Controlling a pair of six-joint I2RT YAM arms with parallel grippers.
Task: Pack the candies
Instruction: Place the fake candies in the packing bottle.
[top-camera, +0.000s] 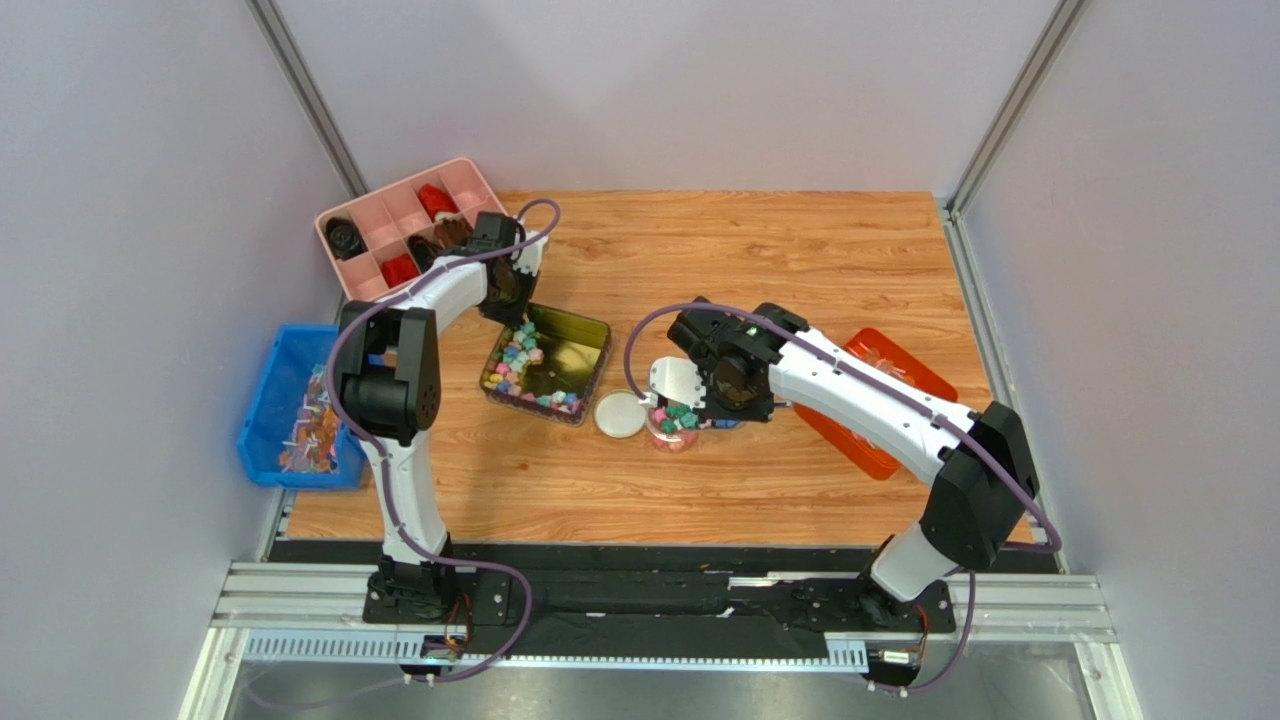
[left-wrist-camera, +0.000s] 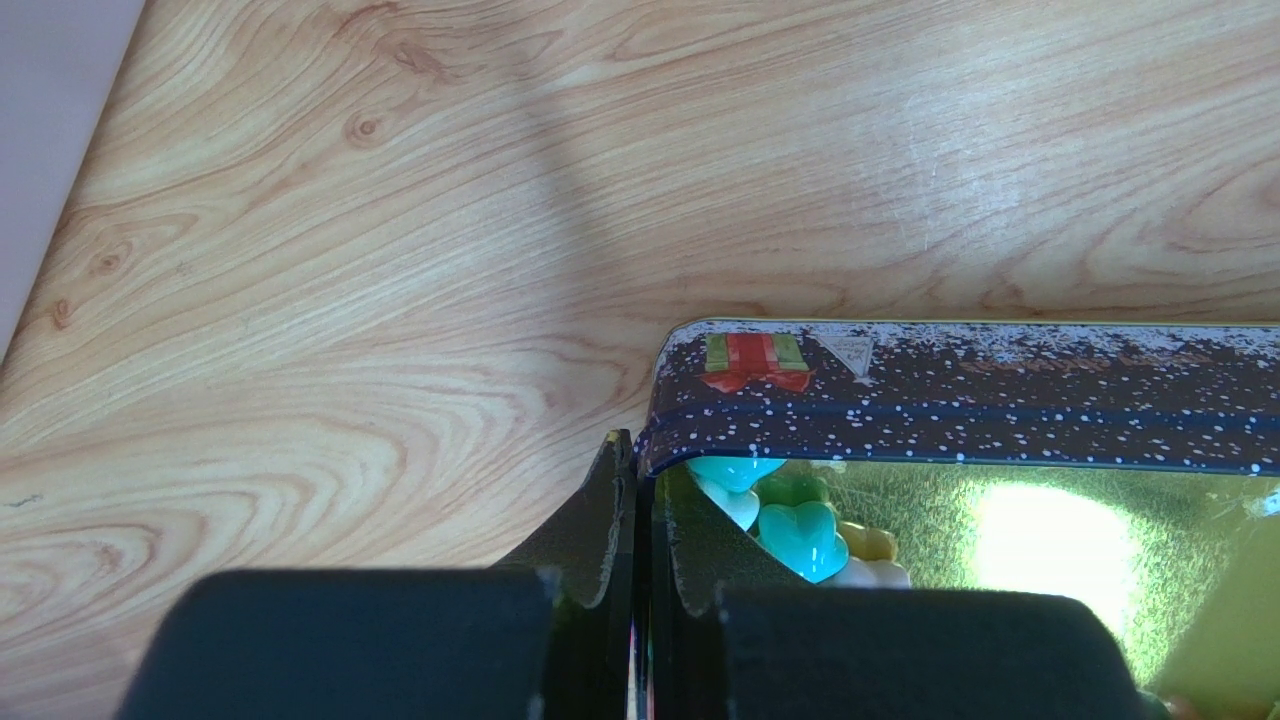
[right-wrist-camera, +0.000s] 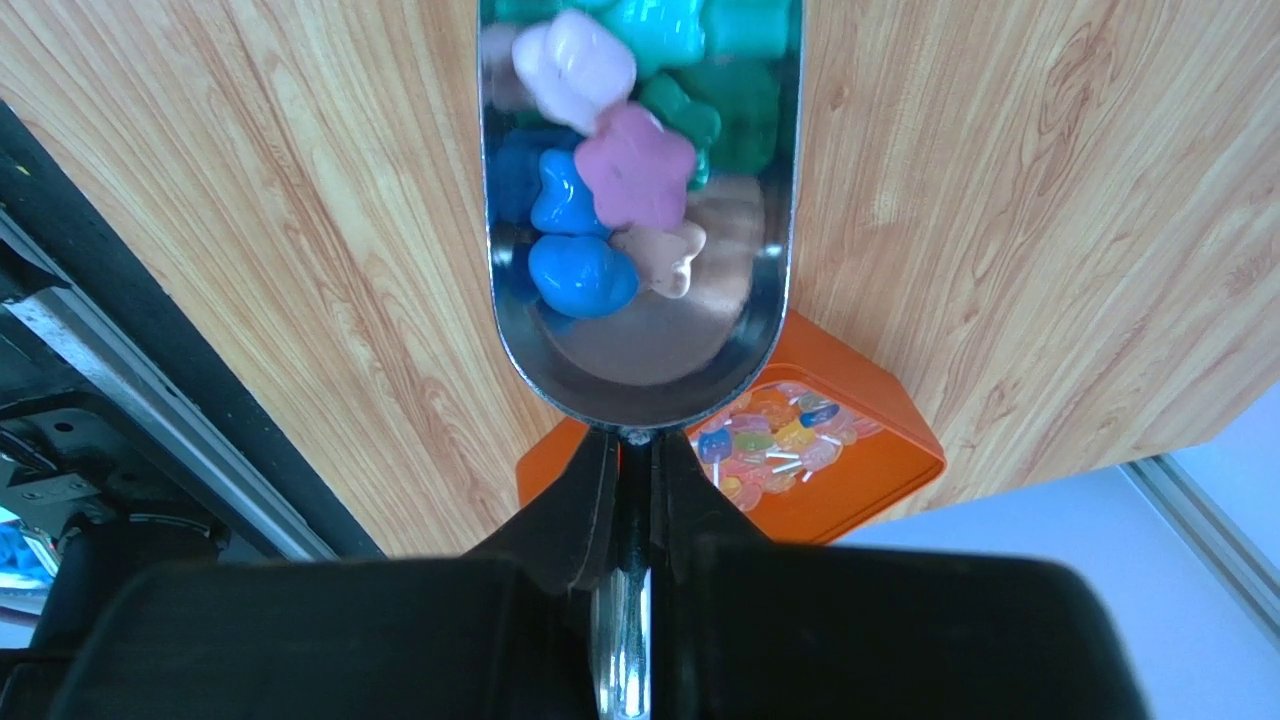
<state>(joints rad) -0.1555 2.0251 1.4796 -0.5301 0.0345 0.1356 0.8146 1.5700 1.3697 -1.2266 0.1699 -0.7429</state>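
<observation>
The candies are small pastel sweets in pink, green, blue and yellow. Many lie in a dark tin (top-camera: 579, 333) with a gold inside, at its left side (top-camera: 522, 360). My left gripper (top-camera: 511, 288) is shut on the tin's far left wall; the left wrist view shows the fingers (left-wrist-camera: 609, 495) pinching the speckled wall (left-wrist-camera: 962, 398), with candies (left-wrist-camera: 796, 533) just inside. My right gripper (top-camera: 700, 375) is shut on the handle of a metal scoop (right-wrist-camera: 646, 368) loaded with candies (right-wrist-camera: 631, 165), held over a small clear jar (top-camera: 672, 428) that has candies in it.
A white round lid (top-camera: 618, 414) lies beside the jar. An orange tray (top-camera: 887, 393) of wrapped sweets sits at the right and also shows in the right wrist view (right-wrist-camera: 879, 465). A blue bin (top-camera: 268, 408) and a pink compartment tray (top-camera: 394, 207) stand at the left.
</observation>
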